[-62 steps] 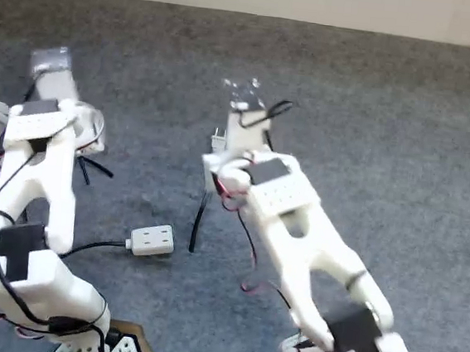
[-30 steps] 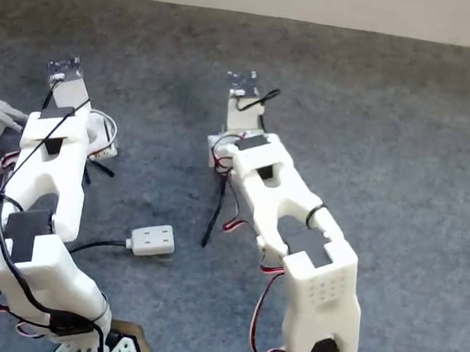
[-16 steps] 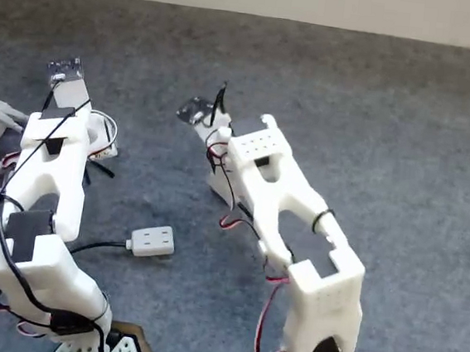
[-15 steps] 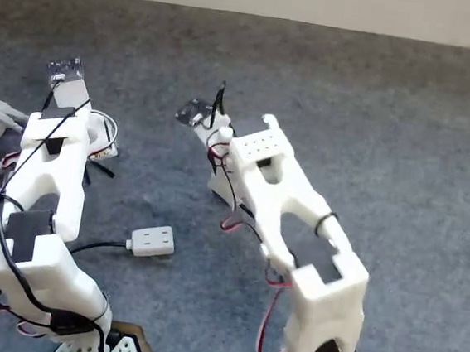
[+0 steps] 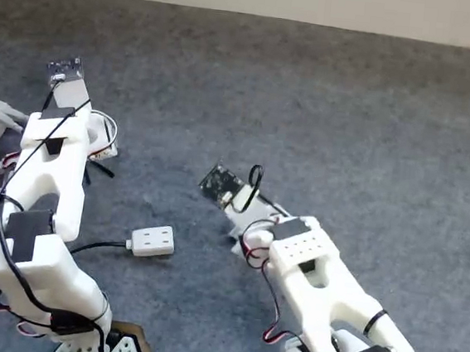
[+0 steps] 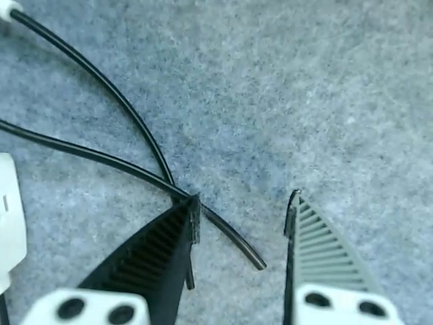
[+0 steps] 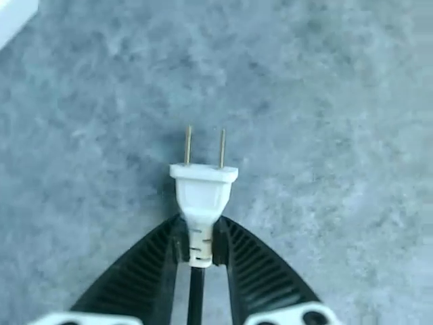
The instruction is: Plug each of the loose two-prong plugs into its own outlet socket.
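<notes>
Two-prong plug (image 7: 203, 191) between the right fingers (image 7: 145, 271), its cord (image 7: 196, 294) mostly hidden

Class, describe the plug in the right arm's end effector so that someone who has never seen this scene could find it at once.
On the grey carpet, find the right arm near the middle. Its black end effector is shut on a white plug. Unlike the white socket block lying loose on the carpet, it is held up and has two bare metal prongs.
</notes>
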### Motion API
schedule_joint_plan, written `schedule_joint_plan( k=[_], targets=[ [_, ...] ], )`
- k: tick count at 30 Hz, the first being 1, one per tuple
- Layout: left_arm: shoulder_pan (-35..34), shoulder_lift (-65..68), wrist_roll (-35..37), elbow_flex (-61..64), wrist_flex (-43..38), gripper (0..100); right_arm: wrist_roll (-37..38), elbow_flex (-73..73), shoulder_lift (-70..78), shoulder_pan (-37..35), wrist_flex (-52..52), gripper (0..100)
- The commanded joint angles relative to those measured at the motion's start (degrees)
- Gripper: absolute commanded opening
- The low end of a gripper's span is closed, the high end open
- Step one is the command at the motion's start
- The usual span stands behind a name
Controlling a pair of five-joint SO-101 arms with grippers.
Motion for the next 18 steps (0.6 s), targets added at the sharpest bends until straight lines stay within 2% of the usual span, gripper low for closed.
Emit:
schedule_joint_plan(
  k=[1, 6, 13, 18],
  targets=[
    [1.01, -0.13, 0.26, -0.75, -0.7, 22, -3.25, 0.92, -1.45, -1.36, -3.47, 0.9],
    [1.01, -0.13, 0.26, -0.75, -0.7, 22, -4.48, 0.92, -0.13, -1.27, -4.79, 1.5],
    [1.01, -0.13, 0.26, -0.84, -0.7, 22, -1.23, 1.01, 2.33, -0.31, -2.42, 17.3],
    [1.01, -0.13, 0.18, -0.84, -0.7, 22, -1.41, 0.92, 2.51, -0.31, -2.51, 17.4]
  ],
)
